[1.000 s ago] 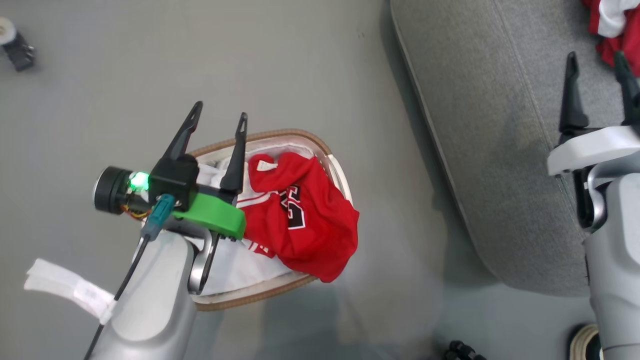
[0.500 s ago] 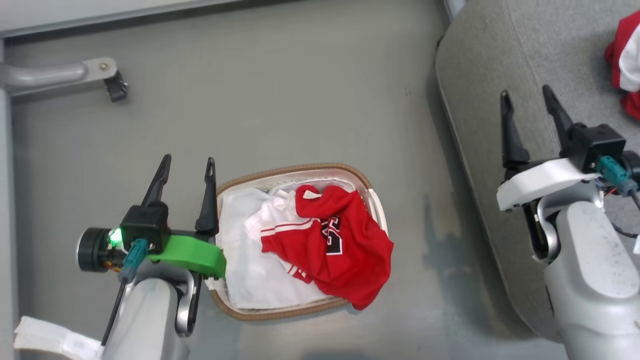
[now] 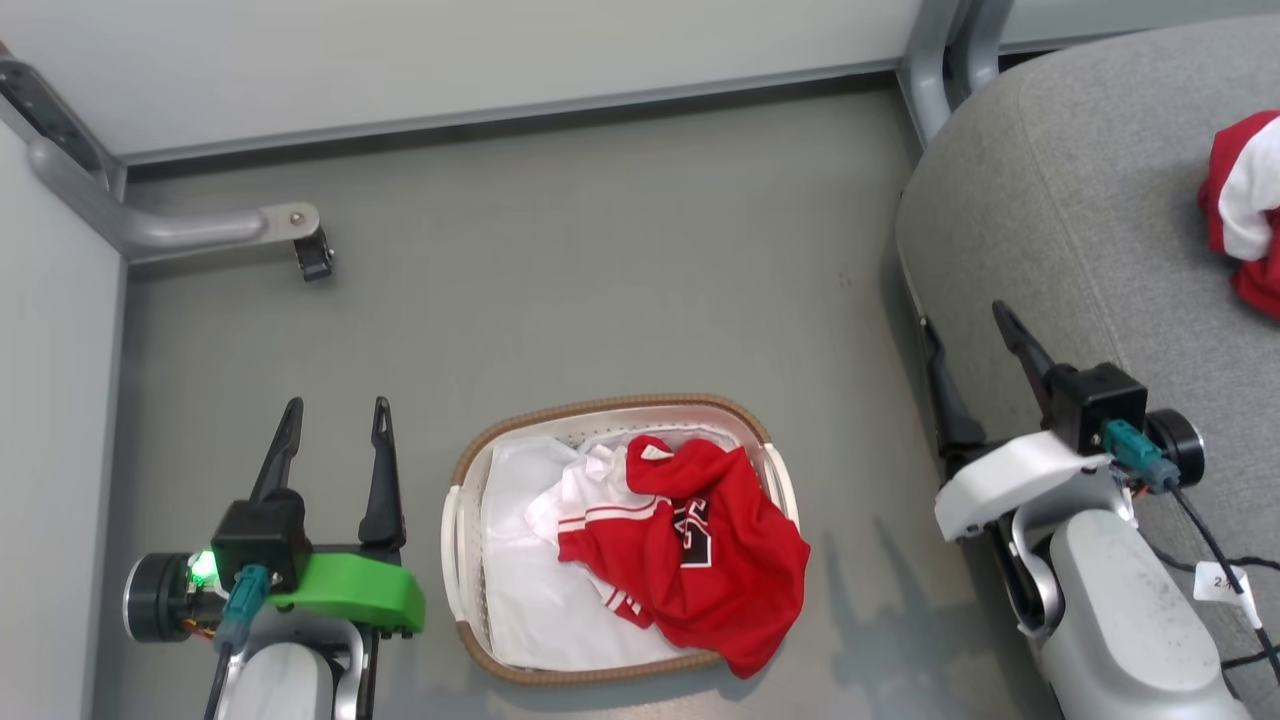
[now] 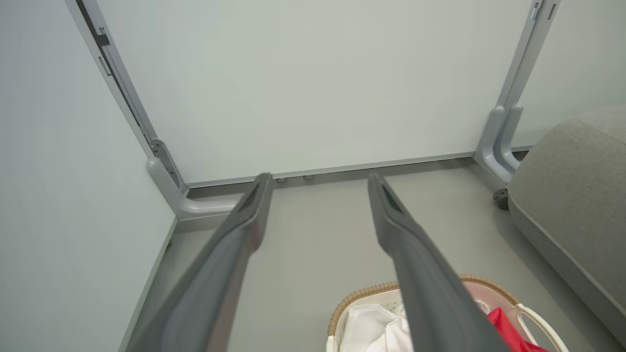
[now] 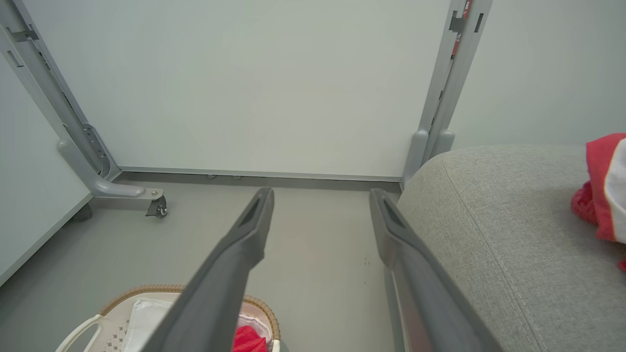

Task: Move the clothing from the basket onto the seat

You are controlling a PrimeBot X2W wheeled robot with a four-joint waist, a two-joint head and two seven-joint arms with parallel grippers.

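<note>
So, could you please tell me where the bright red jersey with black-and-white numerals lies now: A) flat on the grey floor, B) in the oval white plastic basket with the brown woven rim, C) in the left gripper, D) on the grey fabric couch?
B: the red numbered jersey sits in the white basket, its edge spilling over the rim toward the couch.

We see a grey floor (image 3: pixel 600 280) bounded on the far side by pale partition panels (image 3: pixel 450 60); at far left a grey metal foot (image 3: pixel 200 228) with a black caster (image 3: pixel 313 260) juts out.
</note>
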